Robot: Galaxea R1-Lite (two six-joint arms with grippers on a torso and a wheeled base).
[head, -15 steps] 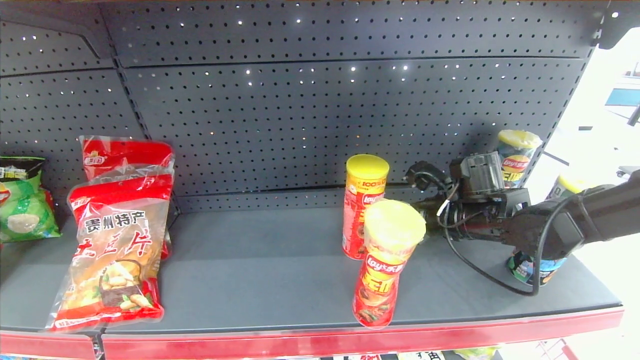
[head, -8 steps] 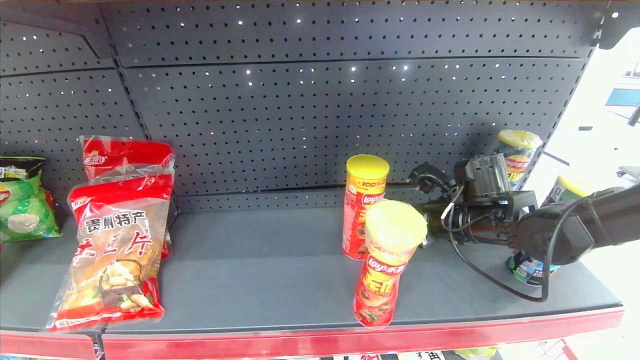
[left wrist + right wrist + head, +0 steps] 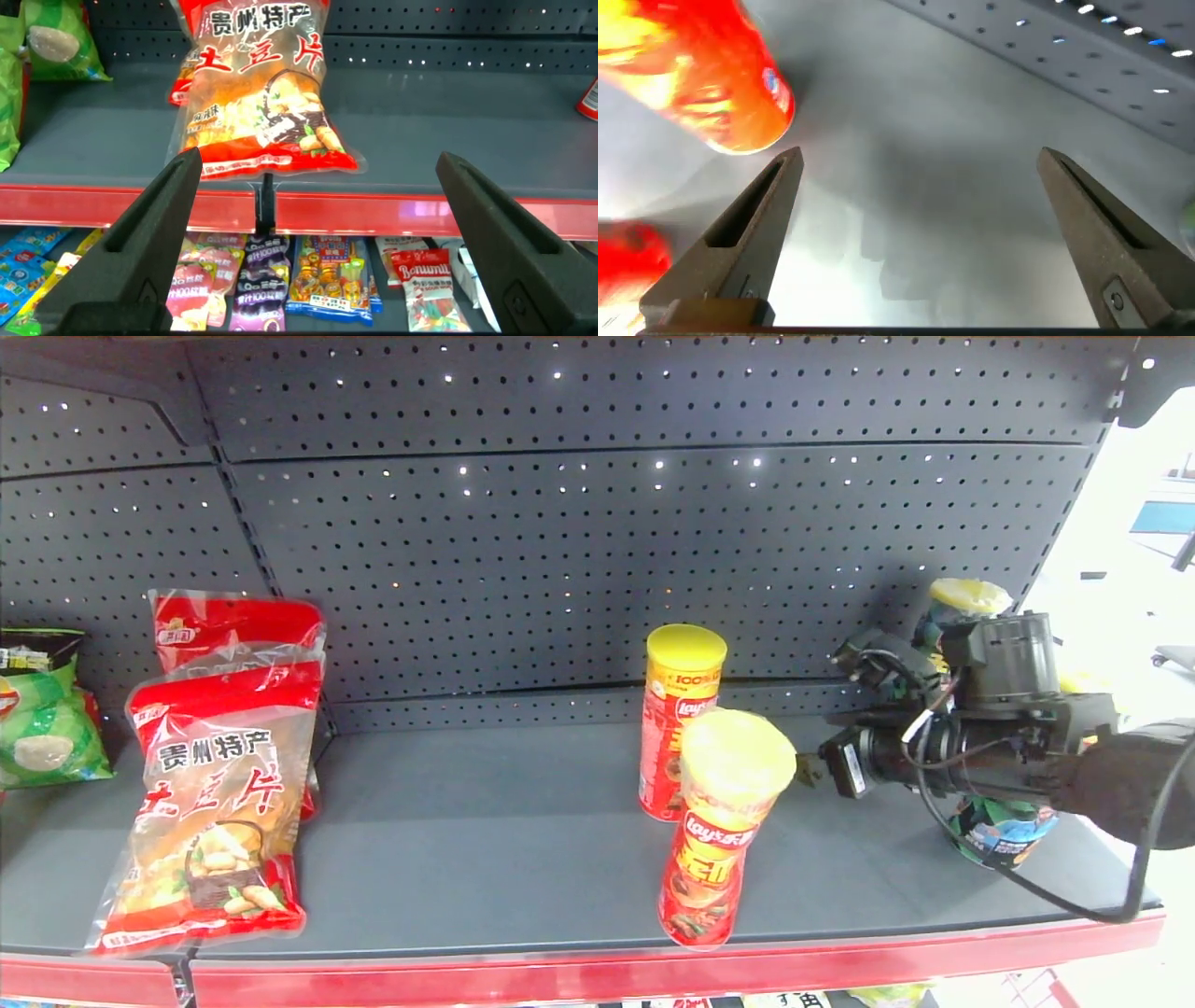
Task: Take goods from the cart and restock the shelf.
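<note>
Two red chip cans with yellow lids stand upright on the dark shelf [image 3: 485, 840]: one at the front [image 3: 721, 831], one behind it [image 3: 680, 723]. My right gripper [image 3: 810, 771] hovers just right of the front can's lid, apart from it. In the right wrist view this gripper [image 3: 920, 154] is open and holds nothing, with a red can [image 3: 719, 84] off to one side of its fingers. My left gripper [image 3: 320, 159] is open and empty in front of the shelf's red front edge [image 3: 374, 210], facing a red bag of potato chips [image 3: 257, 103].
Red potato chip bags [image 3: 219, 775] and a green bag [image 3: 42, 709] stand at the shelf's left. Two dark cans [image 3: 966, 602] [image 3: 999, 831] stand at the right end, behind and under my right arm. Bare shelf lies between bags and cans. Packets [image 3: 318, 280] fill the lower shelf.
My right arm has drawn back to the right, away from the front red can, which stays upright where it was. Nothing else has moved.
</note>
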